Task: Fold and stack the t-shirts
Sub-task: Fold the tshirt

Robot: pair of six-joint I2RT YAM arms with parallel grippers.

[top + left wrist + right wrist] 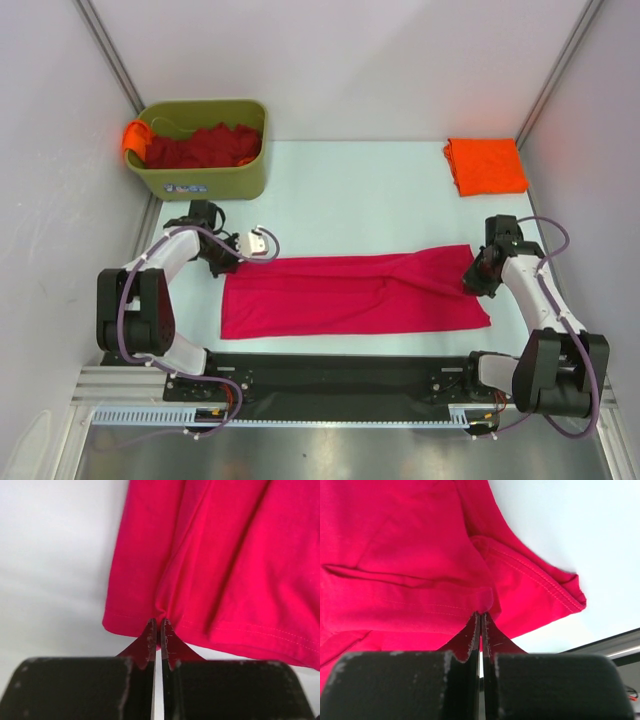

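Both of your grippers are clamped shut on the pink t-shirt, which lies as a long band across the middle of the overhead frame. The left gripper pinches the hem at the band's left end, and the right gripper nips a fold of cloth at the right end, beside the sleeve. You look to be mid-fold, with the shirt narrowed but not yet shortened. The next move probably calls for you to open both grippers and let go of the cloth without dragging the lower layer across the table. One orange t-shirt lies folded at upper right, likely the stack; dark red t-shirts wait in the bin at upper left.
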